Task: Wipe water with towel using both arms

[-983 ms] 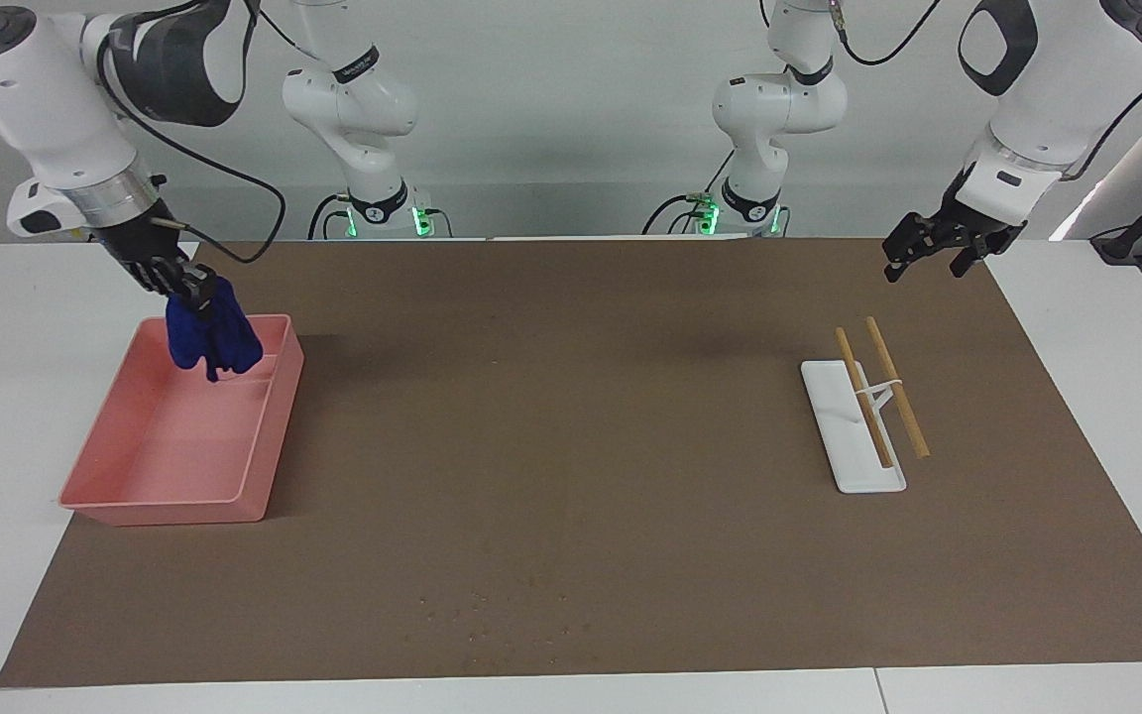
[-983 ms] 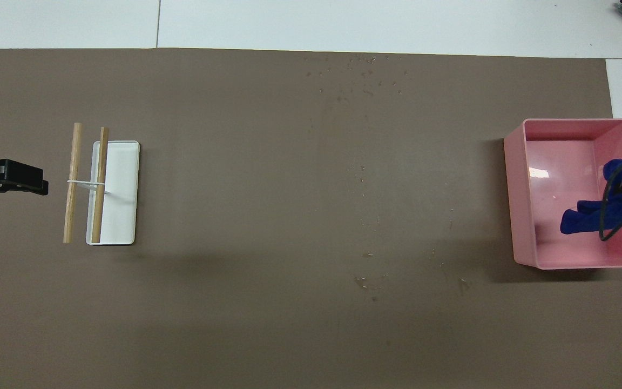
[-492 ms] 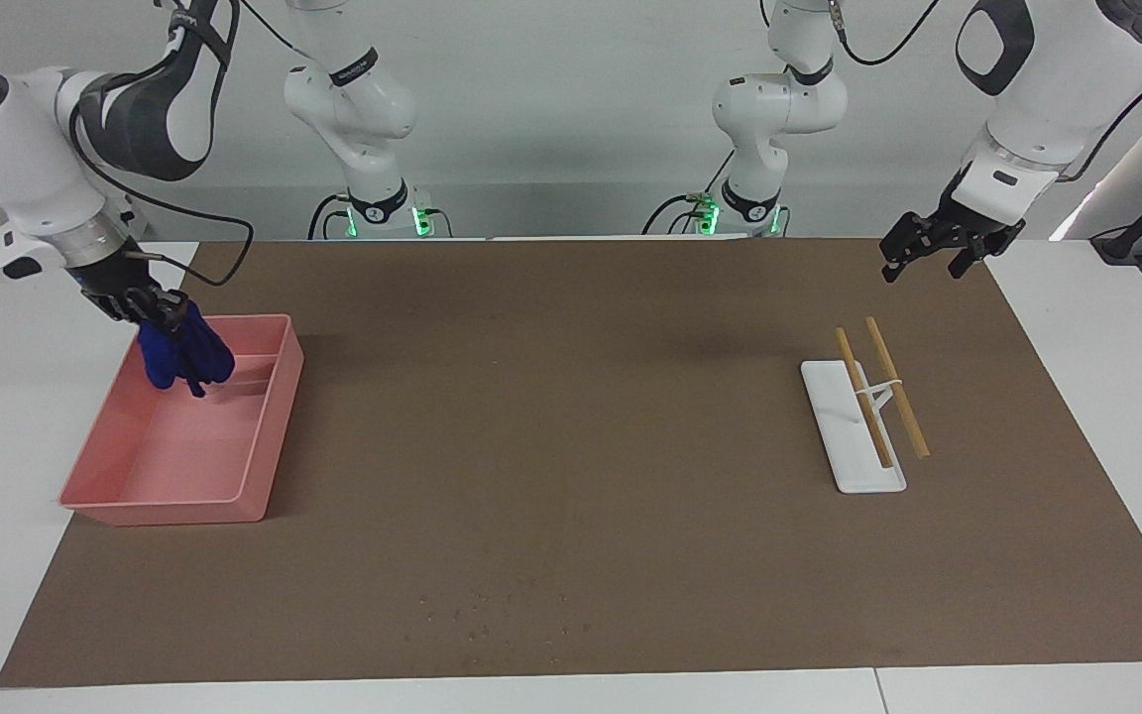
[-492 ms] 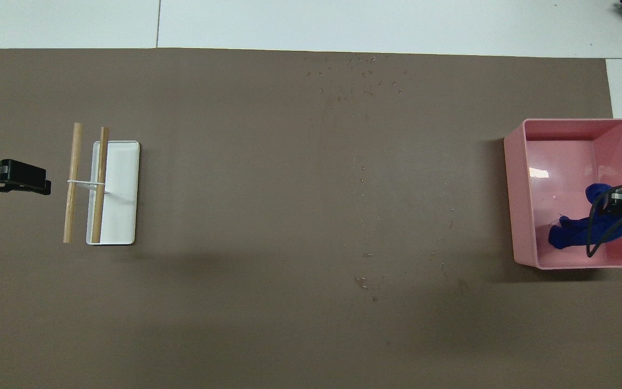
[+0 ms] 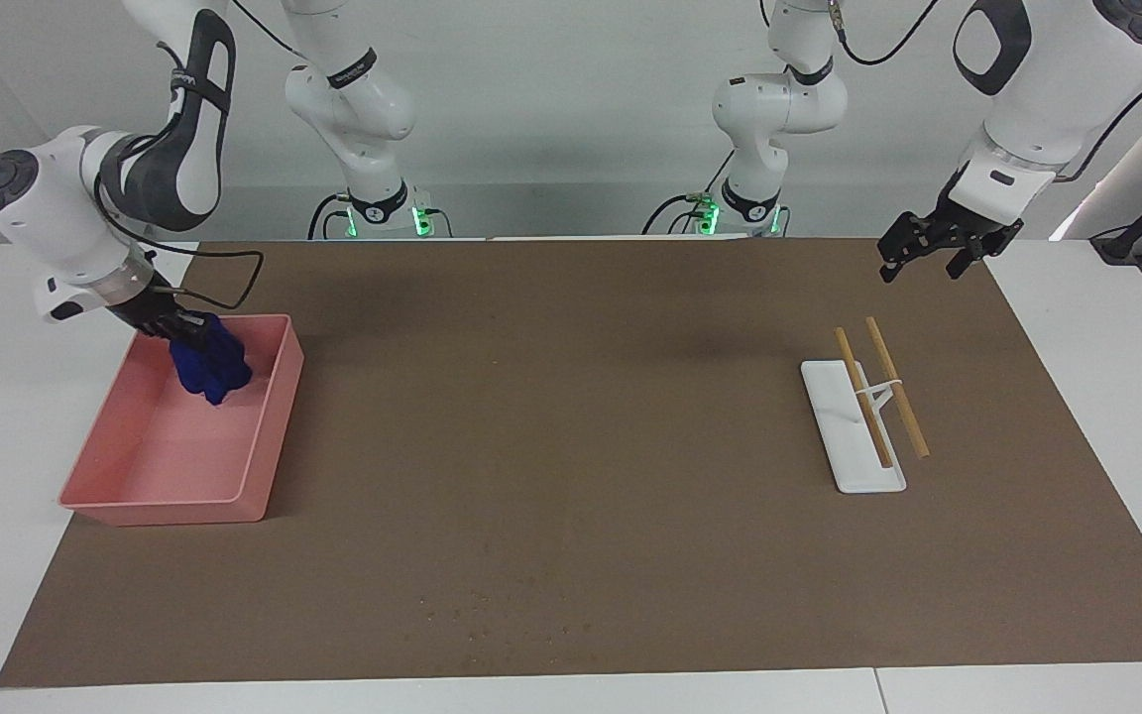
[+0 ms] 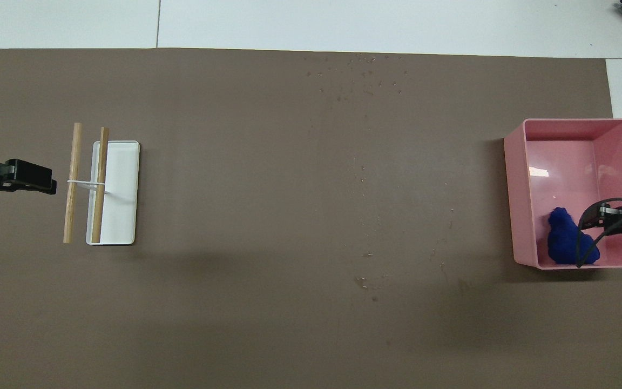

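Facing view: right pincer [image 5: 196, 327] lowered towel [image 5: 211, 368] into pink tray [image 5: 170, 496].

Facing camera looks from high across; overhead looks steeply down; both share the table [image 5: 571, 446]

**Hidden, cropped, or too small to read**

The right gripper [image 5: 196, 332] sits against the towel [image 5: 210, 369] in the pink tray [image 5: 269, 436]; its fingertips are buried against the blue cloth, so whether they are parted or pinching cannot be told. In the overhead view the right gripper [image 6: 594, 220] is partly cut by the picture's edge, and a black cable crosses the towel [image 6: 562, 237] beside it. The left gripper [image 6: 38, 183] enters that view from the edge, its wrist cropped away. The left gripper [image 5: 918, 253] in the facing view is seen slantwise. The water cannot be made out anywhere under either gripper.
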Robot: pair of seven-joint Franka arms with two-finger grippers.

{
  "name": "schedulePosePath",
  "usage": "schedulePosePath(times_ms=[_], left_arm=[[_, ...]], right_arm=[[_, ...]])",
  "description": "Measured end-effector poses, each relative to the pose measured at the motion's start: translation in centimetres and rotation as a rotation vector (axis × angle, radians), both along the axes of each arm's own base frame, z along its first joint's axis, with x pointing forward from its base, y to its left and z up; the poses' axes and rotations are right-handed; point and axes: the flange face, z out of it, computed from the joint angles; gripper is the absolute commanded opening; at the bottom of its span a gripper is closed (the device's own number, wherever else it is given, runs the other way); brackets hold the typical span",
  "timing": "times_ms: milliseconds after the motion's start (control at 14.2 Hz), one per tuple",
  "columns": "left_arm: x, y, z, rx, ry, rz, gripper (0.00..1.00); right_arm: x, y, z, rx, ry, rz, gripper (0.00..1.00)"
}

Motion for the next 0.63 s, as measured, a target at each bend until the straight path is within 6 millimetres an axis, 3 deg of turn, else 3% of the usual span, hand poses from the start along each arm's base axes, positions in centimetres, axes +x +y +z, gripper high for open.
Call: schedulePosePath(times_ms=[281,632], left_arm=[[0.0,0.0,0.0,0.000,0.000,-0.001,1.00],[0.0,0.0,0.0,0.000,-0.002,-0.001,1.00]], right_arm=[[2.1,3.8,4.3,-0.025,-0.075,0.070,1.00],[3.6,11.7,10.7,-0.043,-0.066,0.033,1.00]])
